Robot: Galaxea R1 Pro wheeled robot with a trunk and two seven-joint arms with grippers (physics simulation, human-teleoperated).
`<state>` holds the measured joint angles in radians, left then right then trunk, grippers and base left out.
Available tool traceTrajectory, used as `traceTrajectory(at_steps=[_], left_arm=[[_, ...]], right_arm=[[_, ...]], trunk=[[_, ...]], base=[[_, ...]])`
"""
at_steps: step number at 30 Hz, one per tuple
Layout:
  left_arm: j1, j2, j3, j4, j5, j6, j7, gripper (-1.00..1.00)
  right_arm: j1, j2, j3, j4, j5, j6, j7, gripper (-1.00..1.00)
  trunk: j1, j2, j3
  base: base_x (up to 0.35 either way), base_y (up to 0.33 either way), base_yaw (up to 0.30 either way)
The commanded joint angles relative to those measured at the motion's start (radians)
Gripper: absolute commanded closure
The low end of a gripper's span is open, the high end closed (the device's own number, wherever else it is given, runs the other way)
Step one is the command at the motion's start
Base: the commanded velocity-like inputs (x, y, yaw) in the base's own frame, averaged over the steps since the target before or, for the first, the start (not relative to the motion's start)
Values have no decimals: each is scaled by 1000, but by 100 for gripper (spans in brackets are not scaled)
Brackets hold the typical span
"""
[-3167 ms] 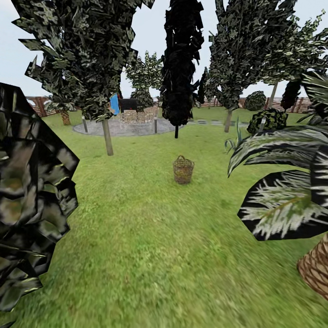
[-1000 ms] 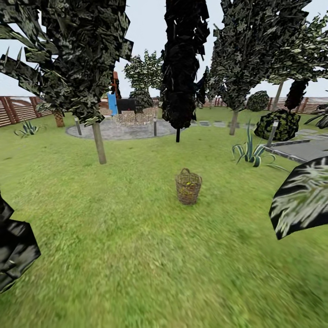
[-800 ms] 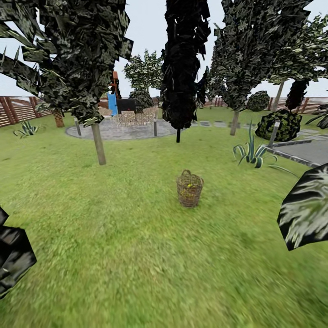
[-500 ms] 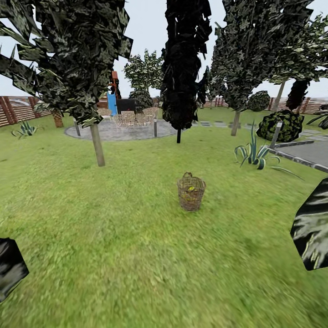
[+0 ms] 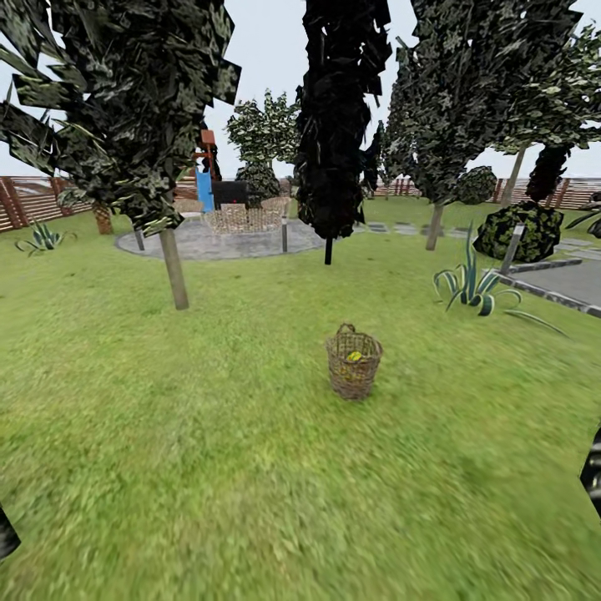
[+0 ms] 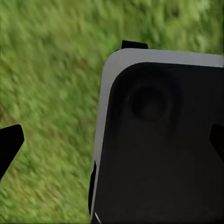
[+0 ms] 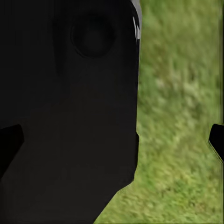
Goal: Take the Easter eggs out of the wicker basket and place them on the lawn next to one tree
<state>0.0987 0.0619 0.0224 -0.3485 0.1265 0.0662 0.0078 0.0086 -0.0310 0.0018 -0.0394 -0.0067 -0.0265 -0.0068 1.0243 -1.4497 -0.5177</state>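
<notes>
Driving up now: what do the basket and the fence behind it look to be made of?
The wicker basket looks like loosely woven brown cane, matte, with gaps in the weave showing a yellow egg inside. The fence seems to be reddish-brown wood: horizontal slats, dull finish. Both are rendered, so texture is approximate.

Lawn (image 5: 209,434) bears wicker basket (image 5: 353,365) (apparently upright).

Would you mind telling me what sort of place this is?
It looks like a fenced garden: a wide lawn with a wicker basket on it, trees, and a brown slatted fence behind.
</notes>
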Motion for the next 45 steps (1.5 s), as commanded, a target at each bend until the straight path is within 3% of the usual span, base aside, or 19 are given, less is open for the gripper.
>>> traceTrajectory(at_steps=[1,13,22,39,42,43,45], left_arm=[[1,1,1,-3,10,8,-4,-100],[1,13,2,10,6,0,-11,-100],[1,11,-1,43,4,-3,-12,-100],[1,-1,0,27,8,10,-8,-100],[1,-12,-1,-102,9,137,1,-100],[0,-14,0,-172,10,244,2,-100],[-1,-15,0,-262,11,339,3,-100]], right_arm=[[1,-1,1,-2,-1,-2,-1,-100],[1,2,5,-2,-2,-1,0,-100],[1,2,2,-1,-1,-1,0,-100],[0,2,-3,-26,-7,-1,-1,-100],[1,2,1,-171,0,81,-10,-100],[1,-7,2,-207,4,138,-9,-100],[1,-22,1,-287,5,202,-9,-100]], trunk=[[1,0,-1],[1,0,-1],[1,0,-1],[1,0,-1],[1,0,-1],[1,0,-1],[1,0,-1]], base=[[340,0,0],[335,0,0],[286,0,0],[271,0,0],[340,0,0],[342,0,0],[342,0,0]])
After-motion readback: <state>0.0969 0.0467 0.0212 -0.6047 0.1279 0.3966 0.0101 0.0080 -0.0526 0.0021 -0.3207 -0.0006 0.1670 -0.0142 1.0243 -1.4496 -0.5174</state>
